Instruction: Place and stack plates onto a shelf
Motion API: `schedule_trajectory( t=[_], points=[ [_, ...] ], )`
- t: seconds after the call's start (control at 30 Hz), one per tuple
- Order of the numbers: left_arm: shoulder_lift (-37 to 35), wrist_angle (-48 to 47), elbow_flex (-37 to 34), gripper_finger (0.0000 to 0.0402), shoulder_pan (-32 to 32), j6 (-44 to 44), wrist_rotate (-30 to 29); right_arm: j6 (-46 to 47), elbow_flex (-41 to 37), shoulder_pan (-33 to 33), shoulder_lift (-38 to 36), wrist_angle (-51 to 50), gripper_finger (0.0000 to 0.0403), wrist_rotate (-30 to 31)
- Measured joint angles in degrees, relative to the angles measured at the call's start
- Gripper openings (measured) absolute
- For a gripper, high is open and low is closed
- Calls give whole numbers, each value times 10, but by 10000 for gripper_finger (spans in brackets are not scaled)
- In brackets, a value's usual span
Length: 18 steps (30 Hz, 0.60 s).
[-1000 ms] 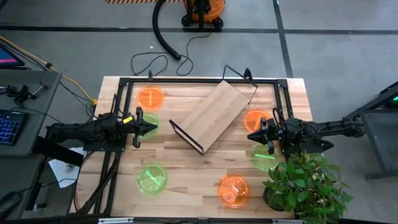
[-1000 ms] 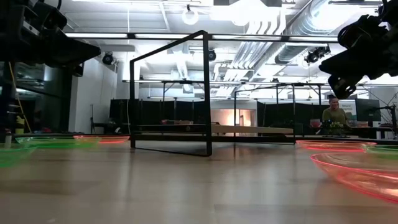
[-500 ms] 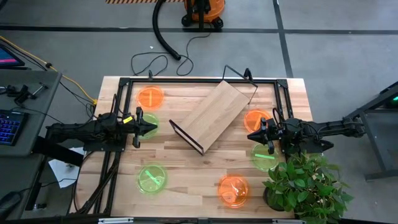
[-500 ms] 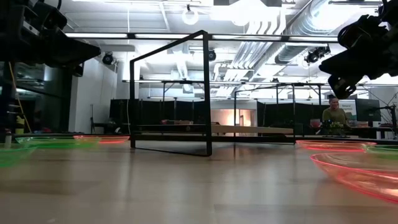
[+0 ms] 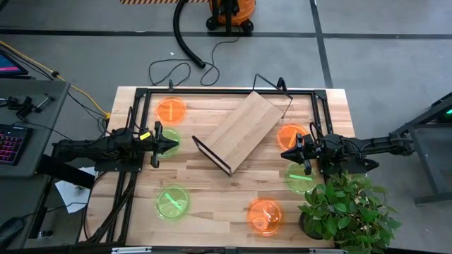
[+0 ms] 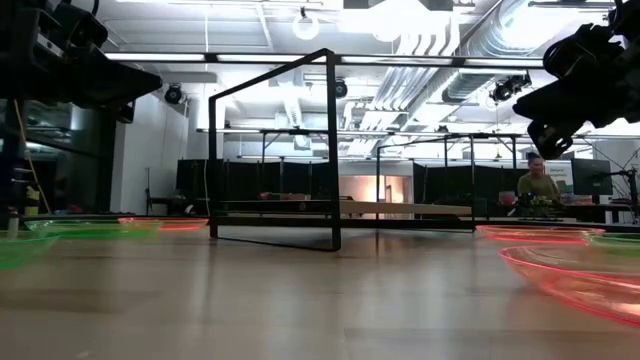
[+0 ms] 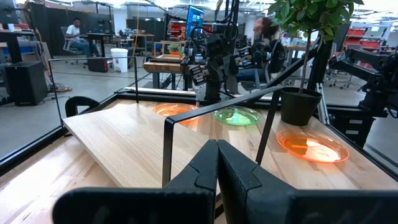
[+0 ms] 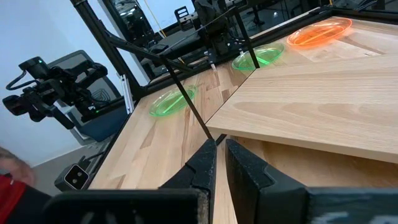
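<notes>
The shelf point(image 5: 244, 130), a light-wood board on a black wire frame point(image 6: 275, 150), stands slantwise in the middle of the table. Several plates lie flat around it: orange point(image 5: 170, 110) and green point(image 5: 168, 141) at the left, green point(image 5: 171, 202) and orange point(image 5: 265, 215) near the front edge, orange point(image 5: 291, 135) and green point(image 5: 300, 176) at the right. My left gripper point(image 5: 175, 146) hovers shut over the left green plate, pointing at the shelf point(image 7: 124, 134). My right gripper point(image 5: 284, 154) hovers shut between the two right plates, facing the shelf point(image 8: 311, 106). Neither holds anything.
A potted plant point(image 5: 346, 208) stands at the table's near right corner, close in front of my right arm. A black tube frame point(image 5: 226, 90) runs round the table's edges. People are in the room beyond point(image 6: 540, 185).
</notes>
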Motion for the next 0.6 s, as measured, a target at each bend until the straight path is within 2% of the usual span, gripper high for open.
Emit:
schedule_trajectory(
  t=[0.3, 0.43, 0.5, 0.6],
  points=[
    [0, 0, 0, 1, 0, 0, 0, -4, 0, 0, 0, 1, 28, 4],
    [0, 0, 0, 1, 0, 0, 0, 53, -1, 0, 0, 43, 28, 14],
    [0, 0, 0, 1, 0, 0, 0, 130, -1, 0, 0, 100, 28, 59],
    [0, 0, 0, 1, 0, 0, 0, 251, -1, 0, 0, 177, 28, 188]
  ],
)
